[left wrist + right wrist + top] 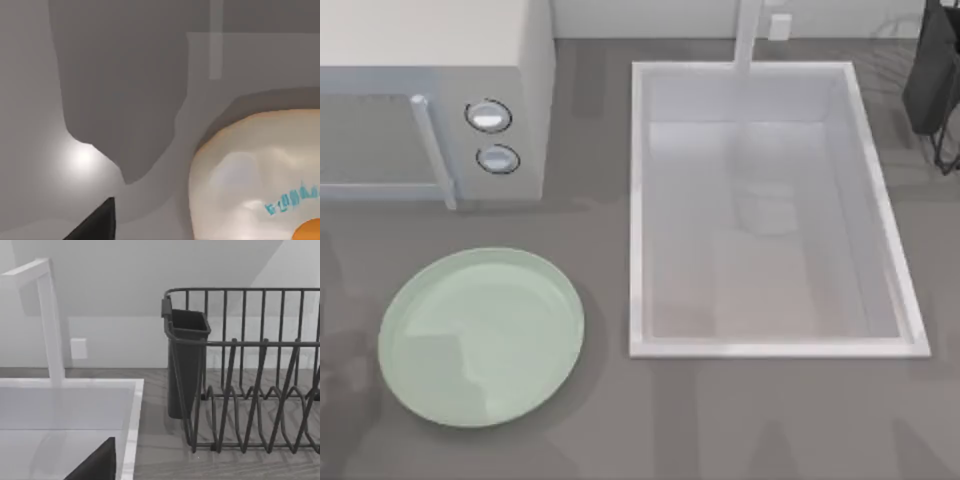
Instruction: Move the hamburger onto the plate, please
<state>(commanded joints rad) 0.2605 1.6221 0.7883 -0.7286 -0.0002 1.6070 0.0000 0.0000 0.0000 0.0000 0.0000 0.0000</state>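
A matte black, wedge-shaped piece of each arm's jaws juts into its own wrist view, plain and unmarked.

Cut off by the top view's upper-left edges: the microwave [435, 95], top and left side lost. Clipped at the upper right edge: the dark dish rack [938, 80], only a corner showing. Faucet [748, 35] truncated at the top edge. In the left wrist view, cropped by the right and bottom edges: the hamburger [260, 175], its blue marking too blurred to read. In the right wrist view, dish rack [250, 375] cut by the right edge; sink basin [70, 410] cut at the lower left.
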